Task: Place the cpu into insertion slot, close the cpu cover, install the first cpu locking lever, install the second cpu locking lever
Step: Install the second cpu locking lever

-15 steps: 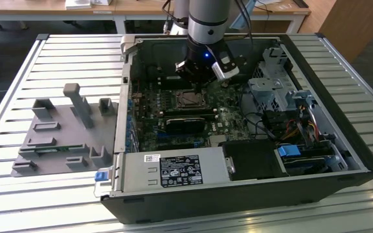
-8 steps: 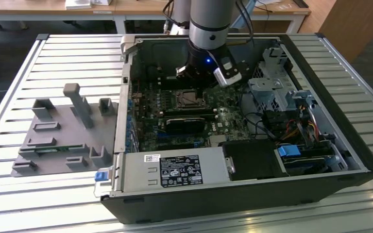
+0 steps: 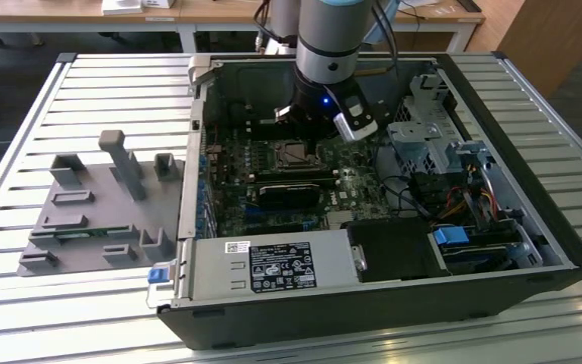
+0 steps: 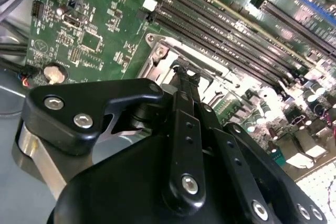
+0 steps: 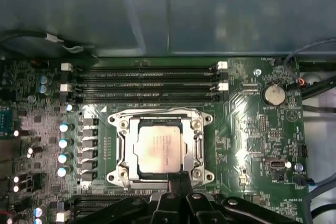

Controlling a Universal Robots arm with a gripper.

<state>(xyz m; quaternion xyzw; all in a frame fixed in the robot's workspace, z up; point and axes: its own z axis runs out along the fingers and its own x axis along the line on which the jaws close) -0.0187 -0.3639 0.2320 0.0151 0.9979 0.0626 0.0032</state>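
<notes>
In the first wrist view the cpu (image 5: 159, 149), a tan-grey square chip, lies in the insertion slot (image 5: 122, 170). The silver cpu cover (image 5: 198, 142) lies flat over it and frames its face. A thin wire lever (image 5: 157, 112) runs along the socket's side nearest the memory slots. My gripper (image 5: 178, 181) is shut, its black tips together at the socket's edge with nothing visible between them. The second wrist view shows the same tips (image 4: 184, 77) just over the socket's metal rim (image 4: 157, 56). In the exterior view the arm's wrist (image 3: 326, 83) hangs over the socket (image 3: 293, 154) inside the open computer case.
Long black memory slots (image 5: 144, 82) run beside the socket. A black card (image 3: 289, 193), a power supply (image 3: 270, 265), a drive cage (image 3: 423, 144) and cables (image 3: 463, 201) crowd the case. A grey fixture plate (image 3: 94, 220) lies on the slatted table at the exterior view's left.
</notes>
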